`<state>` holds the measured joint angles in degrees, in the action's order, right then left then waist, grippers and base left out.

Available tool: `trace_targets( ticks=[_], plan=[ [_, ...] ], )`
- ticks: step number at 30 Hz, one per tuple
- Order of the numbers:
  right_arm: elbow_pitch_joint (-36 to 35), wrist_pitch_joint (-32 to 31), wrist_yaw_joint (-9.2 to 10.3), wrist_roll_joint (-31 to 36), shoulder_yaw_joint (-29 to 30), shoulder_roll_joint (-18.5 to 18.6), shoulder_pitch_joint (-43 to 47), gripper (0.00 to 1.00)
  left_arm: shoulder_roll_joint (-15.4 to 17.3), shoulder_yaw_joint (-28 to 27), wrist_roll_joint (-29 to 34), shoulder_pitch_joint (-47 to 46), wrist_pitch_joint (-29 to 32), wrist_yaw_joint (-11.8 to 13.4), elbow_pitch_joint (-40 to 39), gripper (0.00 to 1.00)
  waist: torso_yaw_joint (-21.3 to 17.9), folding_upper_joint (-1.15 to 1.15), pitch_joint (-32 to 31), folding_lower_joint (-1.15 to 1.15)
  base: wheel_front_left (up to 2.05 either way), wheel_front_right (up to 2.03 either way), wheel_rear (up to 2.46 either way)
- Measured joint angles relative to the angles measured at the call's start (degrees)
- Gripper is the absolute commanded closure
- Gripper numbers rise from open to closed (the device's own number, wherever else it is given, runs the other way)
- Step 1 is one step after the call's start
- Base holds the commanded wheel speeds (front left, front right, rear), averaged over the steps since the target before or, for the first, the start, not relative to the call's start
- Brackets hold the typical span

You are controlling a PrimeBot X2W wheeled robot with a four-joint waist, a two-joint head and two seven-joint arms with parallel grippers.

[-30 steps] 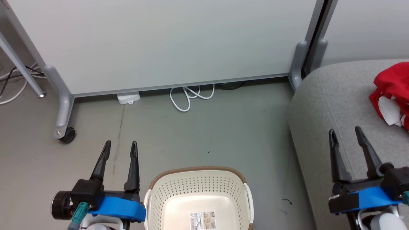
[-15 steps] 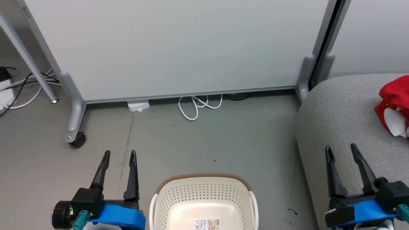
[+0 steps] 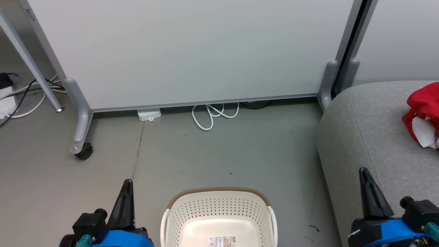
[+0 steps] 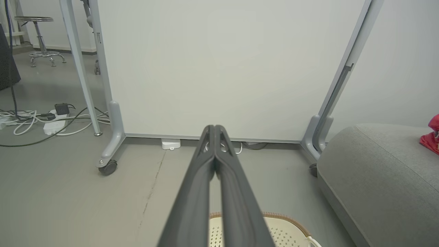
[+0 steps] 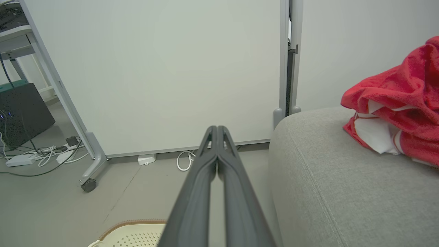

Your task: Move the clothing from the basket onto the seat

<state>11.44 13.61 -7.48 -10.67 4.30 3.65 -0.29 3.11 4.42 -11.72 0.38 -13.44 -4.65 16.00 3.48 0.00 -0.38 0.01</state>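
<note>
Two grippers sit low in the head view: the left gripper (image 3: 127, 185) just beside the laundry basket (image 3: 219, 190), the right gripper (image 3: 365, 175) seen against the seat (image 3: 370, 130). Each has its long fingers pressed flat together, with nothing between them.

The basket stands on a dull grey floor (image 3: 240, 151), and nothing lies on its bottom but a printed label (image 3: 222, 241). The clothing (image 3: 423, 103) lies bunched on the light-grey seat cushion at the far right, red with a white panel showing. Behind stands a white partition panel (image 3: 192, 51) on grey feet, one with a black caster (image 3: 84, 151). A coiled white cable (image 3: 212, 115) and a small white adapter box (image 3: 149, 114) lie at its foot.

The left wrist view reaches further left to a chrome stool (image 4: 37, 37) and a white power strip (image 4: 51, 125) among tangled leads. The right wrist view brings the jersey close, its folds and white trim plain, and takes in a black case (image 5: 24, 113) at the left.
</note>
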Motion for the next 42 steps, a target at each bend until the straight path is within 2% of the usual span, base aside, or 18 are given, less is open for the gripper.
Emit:
trace_targets(
  ticks=[19, 42],
  plan=[
    [0.4, -4.8, 0.01, -20.2, 0.4, -0.2, -0.6, 1.0, -0.1, -2.4, -19.8, -0.8, 4.9, -0.5, -0.4, 1.0, -0.6, 0.0, 0.1, 0.0, 0.0, 0.0, 0.0],
    [1.0, -9.5, 0.01, -39.2, 0.9, -0.4, -2.1, 1.0, -0.1, -5.2, -38.8, -2.6, 9.4, -1.3, -0.8, 1.0, -1.2, 0.0, 0.2, 0.0, 0.0, 0.0, 0.0]
  ],
)
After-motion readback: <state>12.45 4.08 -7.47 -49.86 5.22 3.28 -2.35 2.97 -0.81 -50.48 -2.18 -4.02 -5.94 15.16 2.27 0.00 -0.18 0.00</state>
